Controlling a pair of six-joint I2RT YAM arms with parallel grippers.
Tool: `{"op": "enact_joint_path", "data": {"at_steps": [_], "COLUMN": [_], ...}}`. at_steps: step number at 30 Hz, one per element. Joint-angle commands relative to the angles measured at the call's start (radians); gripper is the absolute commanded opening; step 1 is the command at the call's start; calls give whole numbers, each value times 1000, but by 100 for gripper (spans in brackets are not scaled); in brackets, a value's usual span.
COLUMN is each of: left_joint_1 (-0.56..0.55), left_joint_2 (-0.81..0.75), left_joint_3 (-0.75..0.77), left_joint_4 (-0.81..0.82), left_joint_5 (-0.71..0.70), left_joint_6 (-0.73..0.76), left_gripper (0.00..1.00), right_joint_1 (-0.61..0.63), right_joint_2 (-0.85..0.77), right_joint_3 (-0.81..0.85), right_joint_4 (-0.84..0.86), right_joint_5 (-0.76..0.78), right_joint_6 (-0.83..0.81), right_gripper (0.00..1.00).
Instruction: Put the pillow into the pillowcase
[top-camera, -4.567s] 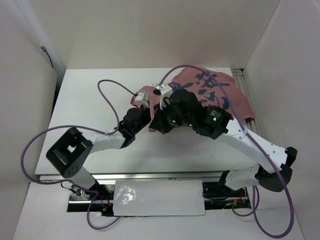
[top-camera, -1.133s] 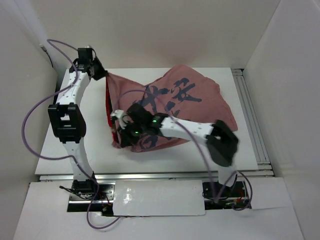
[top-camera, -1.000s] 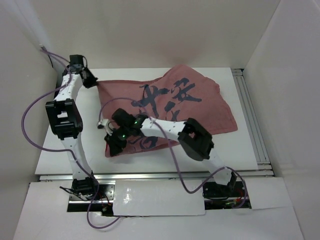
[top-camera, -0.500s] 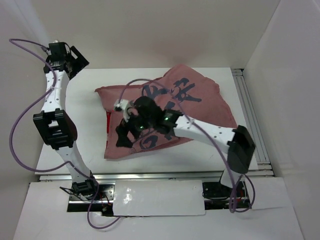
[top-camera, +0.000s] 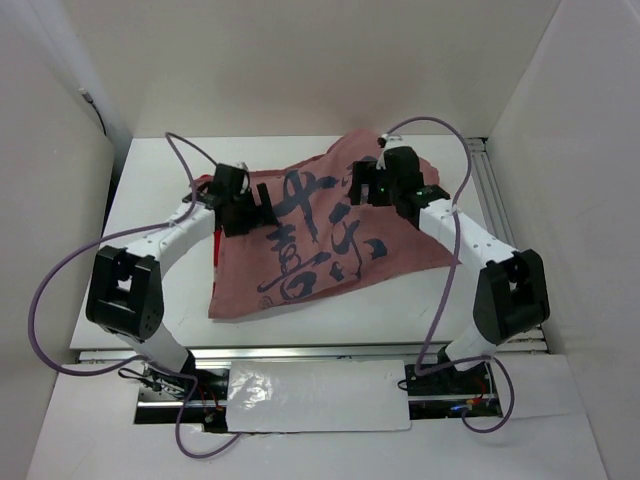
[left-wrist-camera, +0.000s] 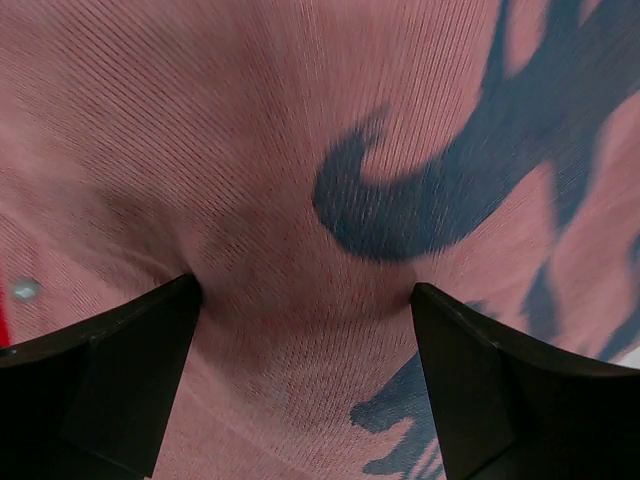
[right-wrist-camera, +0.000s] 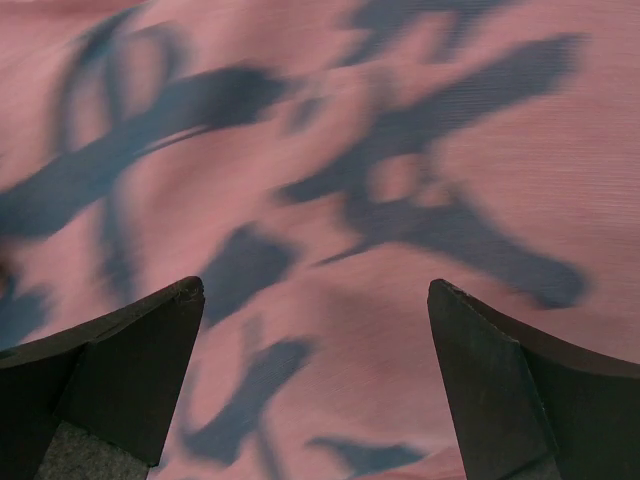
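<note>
Pillowcase (top-camera: 330, 250) lies spread on the table (top-camera: 160, 270), dusty pink side with the dark calligraphy facing up. Its long axis runs roughly from near-left to far-right.

Left fingers (left-wrist-camera: 120, 370) are spread wide and hold nothing. They sit right over the far-left part of the case, and the cloth dips a little between them, so they may be pressing on it.

Right fingers (right-wrist-camera: 110, 360) are also spread wide and empty, over the far-right part, with fabric directly below.

No pillow shows in any view. It is likely inside the case, but that cannot be confirmed.

A bright red strip (top-camera: 216, 255) shows along the left edge, possibly the opening. It lies just left of the left fingers, which are the closer pair. The right fingers are well apart from it, across the case.
</note>
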Motion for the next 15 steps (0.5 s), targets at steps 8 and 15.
{"op": "enact_joint_path", "data": {"at_steps": [8, 15], "left_joint_1": [-50, 47], "left_joint_2": [160, 400], "left_joint_3": [27, 348], "left_joint_4": [146, 60], "left_joint_5": [-41, 34], "left_joint_6": [-1, 30], "left_gripper": [99, 99], "right_joint_1": [-203, -249], "right_joint_2": [197, 186], "right_joint_3": [-21, 29], "right_joint_4": [52, 34], "right_joint_5": [0, -18], "right_joint_6": [95, 95], "right_gripper": [100, 100]}}
